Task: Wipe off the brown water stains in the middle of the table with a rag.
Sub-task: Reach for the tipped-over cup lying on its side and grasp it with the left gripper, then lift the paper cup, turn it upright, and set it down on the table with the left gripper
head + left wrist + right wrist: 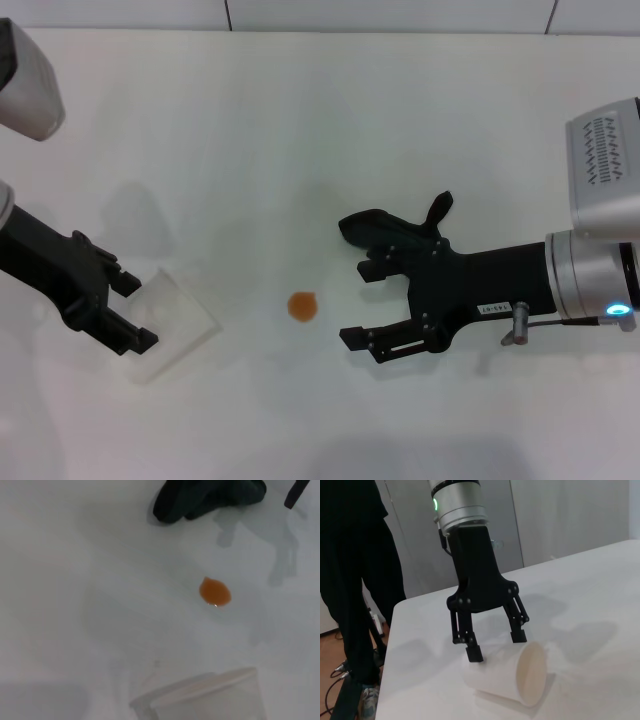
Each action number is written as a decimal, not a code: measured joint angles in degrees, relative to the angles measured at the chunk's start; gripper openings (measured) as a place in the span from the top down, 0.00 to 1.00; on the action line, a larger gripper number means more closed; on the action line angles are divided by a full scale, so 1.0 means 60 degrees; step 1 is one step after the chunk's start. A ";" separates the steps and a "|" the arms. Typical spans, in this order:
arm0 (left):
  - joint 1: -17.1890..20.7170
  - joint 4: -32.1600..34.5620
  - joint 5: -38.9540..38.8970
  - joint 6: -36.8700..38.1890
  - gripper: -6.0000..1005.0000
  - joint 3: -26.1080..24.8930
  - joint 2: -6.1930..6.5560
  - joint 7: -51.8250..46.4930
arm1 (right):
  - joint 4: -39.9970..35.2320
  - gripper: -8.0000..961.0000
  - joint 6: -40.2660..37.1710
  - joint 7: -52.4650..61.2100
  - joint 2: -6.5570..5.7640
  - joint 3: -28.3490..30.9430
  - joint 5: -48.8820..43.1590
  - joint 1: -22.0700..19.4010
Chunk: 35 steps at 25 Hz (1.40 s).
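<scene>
The brown water stain [302, 306] is a small orange-brown spot in the middle of the white table [300, 120]; the left wrist view shows the stain [215, 591] too. The black rag [375, 228] lies crumpled to the right of the stain and farther back, and appears at the edge of the left wrist view as the rag [200, 497]. My right gripper [360, 300] is open just right of the stain, its far finger right beside the rag and nothing between its fingers. My left gripper [135, 312] is open at the left.
A pale translucent cup [175, 320] lies on its side at the left gripper's fingertips, cup [512, 672] and left gripper [497, 645] being seen together from the right wrist. A person in dark clothes [350, 580] stands beyond the table's edge.
</scene>
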 joint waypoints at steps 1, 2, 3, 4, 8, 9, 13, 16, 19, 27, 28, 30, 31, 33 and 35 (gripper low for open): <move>-0.0004 -0.0025 -0.0006 -0.0029 0.21 0.0002 -0.0016 0.0006 | 0.0000 0.13 0.0000 0.0000 0.0000 0.0000 0.0000 -0.0005; -0.0007 -0.0046 -0.0014 -0.0049 0.21 0.0002 -0.0025 0.0011 | 0.0000 0.13 0.0000 0.0000 0.0000 0.0000 0.0000 -0.0009; -0.0007 -0.0046 -0.0014 -0.0049 0.22 0.0002 -0.0025 0.0011 | 0.0000 0.13 0.0000 0.0000 0.0000 0.0000 0.0000 -0.0009; -0.0044 -0.0180 -0.0029 -0.0149 0.22 0.0002 -0.0083 0.0019 | 0.0000 0.13 0.0000 0.0000 0.0000 0.0000 0.0000 -0.0009; -0.0049 -0.0314 -0.0016 -0.0275 0.22 0.0002 -0.0140 0.0046 | -0.0001 0.13 0.0000 0.0000 -0.0010 0.0001 0.0000 -0.0008; -0.0044 -0.0372 -0.0014 -0.0312 0.22 0.0002 -0.0145 0.0061 | -0.0001 0.13 0.0000 0.0000 -0.0010 0.0002 0.0000 -0.0007; -0.0029 -0.0508 -0.0006 -0.0419 0.23 0.0001 -0.0148 0.0085 | -0.0001 0.13 0.0000 0.0001 -0.0013 0.0001 -0.0001 -0.0007; -0.0010 -0.0508 -0.0006 -0.0464 0.24 0.0001 -0.0148 0.0091 | -0.0001 0.13 0.0000 0.0000 -0.0014 0.0002 -0.0001 -0.0006; -0.0002 -0.0508 -0.0001 -0.0512 0.24 0.0001 -0.0145 0.0091 | -0.0001 0.13 0.0000 0.0000 -0.0015 -0.0001 -0.0001 -0.0007; 0.0014 -0.0504 0.0177 -0.0749 0.25 -0.0005 -0.0199 0.0076 | -0.0001 0.13 0.0000 0.0000 -0.0015 -0.0013 -0.0001 -0.0008; 0.0016 -0.0494 0.0182 -0.0768 0.25 -0.0016 -0.0199 0.0060 | -0.0001 0.13 0.0000 0.0000 -0.0015 -0.0013 -0.0001 -0.0011; 0.0023 -0.0457 0.0190 -0.0793 0.26 -0.0043 -0.0199 0.0038 | -0.0001 0.13 0.0000 0.0000 -0.0015 -0.0013 -0.0001 -0.0017; 0.0027 -0.0434 0.0194 -0.0803 0.26 -0.0054 -0.0200 0.0033 | -0.0001 0.13 0.0000 0.0000 -0.0015 -0.0013 -0.0001 -0.0019; 0.0031 -0.0400 0.0197 -0.0811 0.26 -0.0057 -0.0199 0.0014 | -0.0001 0.13 0.0000 0.0000 -0.0016 -0.0013 -0.0001 -0.0020; 0.0046 -0.0304 0.0199 -0.0816 0.27 -0.0062 -0.0198 0.0000 | -0.0001 0.13 0.0000 0.0001 -0.0015 -0.0013 -0.0001 -0.0021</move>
